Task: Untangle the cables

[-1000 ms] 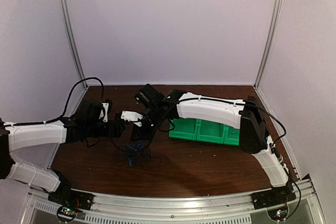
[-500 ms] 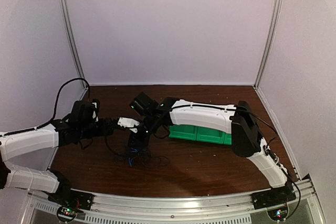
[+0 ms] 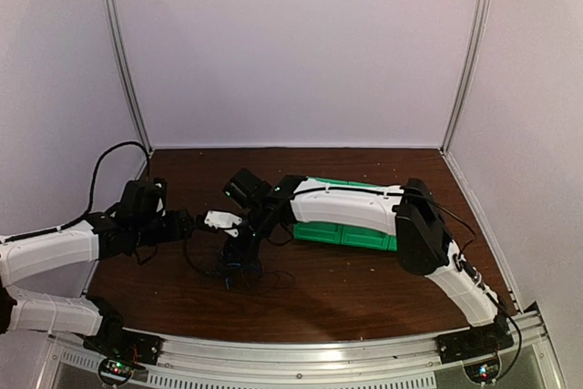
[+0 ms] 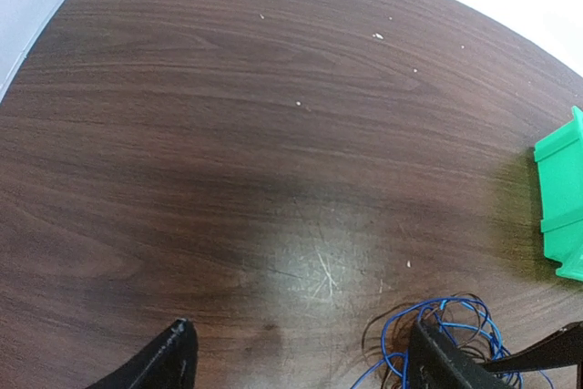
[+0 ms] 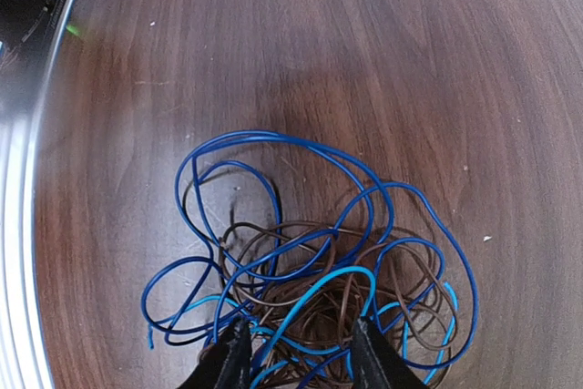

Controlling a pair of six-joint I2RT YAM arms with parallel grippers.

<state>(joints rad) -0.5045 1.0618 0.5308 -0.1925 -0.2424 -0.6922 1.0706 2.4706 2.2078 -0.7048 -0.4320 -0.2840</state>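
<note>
The cables (image 5: 310, 261) are a fist-sized tangle of dark blue, light blue and brown thin wires lying on the wooden table; in the top view the tangle (image 3: 237, 268) lies near the front centre. My right gripper (image 5: 301, 363) is open, its fingertips (image 5: 228, 362) straddling the near edge of the tangle, just above or among the wires. In the top view it (image 3: 239, 249) points down over the tangle. My left gripper (image 4: 305, 363) is open wide and empty over bare table, with the tangle (image 4: 437, 330) beside its right finger (image 4: 442, 362). In the top view it (image 3: 208, 222) sits left of the tangle.
A green bin (image 3: 351, 230) lies behind the right forearm, right of the tangle; its corner shows in the left wrist view (image 4: 565, 198). The metal front rail (image 5: 18, 179) runs along the table edge. The booth walls stand close on the left, right and back.
The left arm has drawn back to the left. The right gripper has moved down onto the tangle. The tangle has stayed in place.
</note>
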